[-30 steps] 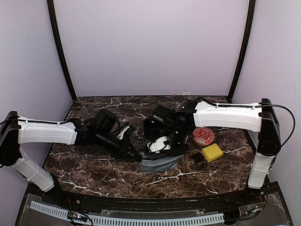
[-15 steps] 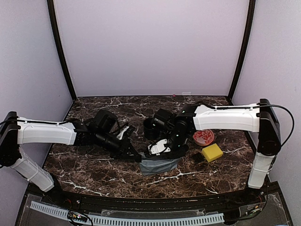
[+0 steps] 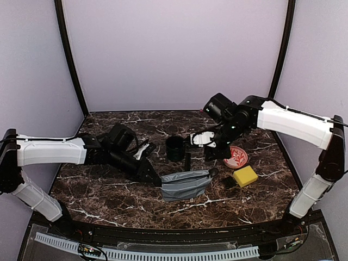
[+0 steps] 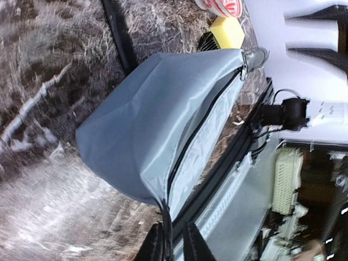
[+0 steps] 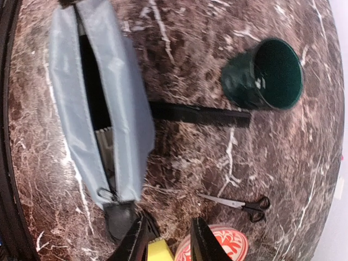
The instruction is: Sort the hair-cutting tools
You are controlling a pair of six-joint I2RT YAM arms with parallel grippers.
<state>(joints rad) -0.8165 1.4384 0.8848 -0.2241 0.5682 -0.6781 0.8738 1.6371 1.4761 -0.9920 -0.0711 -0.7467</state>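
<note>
Looking down from above, we see that the right end effector [image 3: 213,152] is no longer low at the grey fabric zip pouch [image 3: 185,185], as it was a second ago. Its arm is now raised and drawn back toward the round red-and-white patterned plate [image 3: 237,157], well apart from the pouch. The left end effector [image 3: 154,178] sits at the pouch's left corner, where it was before. The long narrow black comb [image 3: 187,161] lies on the dark marble tabletop [image 3: 109,190] between the dark green cup [image 3: 175,148] and the pouch.

In the left wrist view, the zip gapes open and the pouch's corner runs down between the two fingers, which stand close on either side. We cannot tell whether they clamp it or have let go.

In the right wrist view, the right end effector is released and empty, its fingers apart with nothing between them. A pale ribbed shape [image 5: 103,137] shows inside the pouch's slit, perhaps the clipper, though we cannot be sure. One end of the comb touches the pouch's side. One pair of small dark-handled metal scissors [image 5: 239,204] lies near the plate. Both are outside the pouch.

We judge that the zip has just been pulled open, and that the comb and scissors are yet to be sorted.
</note>
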